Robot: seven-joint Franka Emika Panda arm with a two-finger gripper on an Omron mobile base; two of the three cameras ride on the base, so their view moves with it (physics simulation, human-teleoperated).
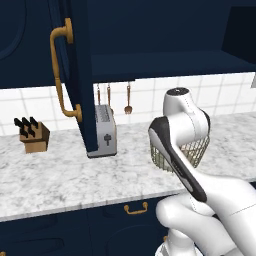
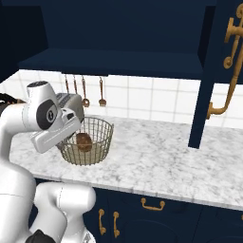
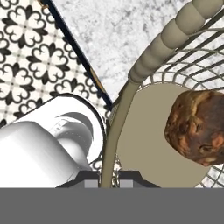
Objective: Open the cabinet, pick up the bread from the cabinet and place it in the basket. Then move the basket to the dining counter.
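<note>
The tan wire basket (image 2: 97,130) stands on the marbled counter (image 2: 156,156), partly behind my arm in the left base view (image 1: 199,149). The brown bread (image 2: 84,141) lies on its flat bottom, a dark crusty lump in the hand view (image 3: 199,127). My gripper (image 3: 107,178) is at the basket's near rim (image 3: 175,35), and the rim's wire runs down between the two fingertips, which are shut on it. The navy cabinet (image 1: 165,62) above has both doors swung open, one at the left (image 1: 82,75) and one at the right (image 2: 209,71).
A silver toaster (image 1: 105,131) stands just behind the left door's edge, and a knife block (image 1: 33,135) is further left. Utensils (image 1: 128,100) hang on the tiled wall. Navy drawers with brass pulls (image 1: 136,208) run below the counter. Patterned floor (image 3: 35,65) lies beyond the counter edge.
</note>
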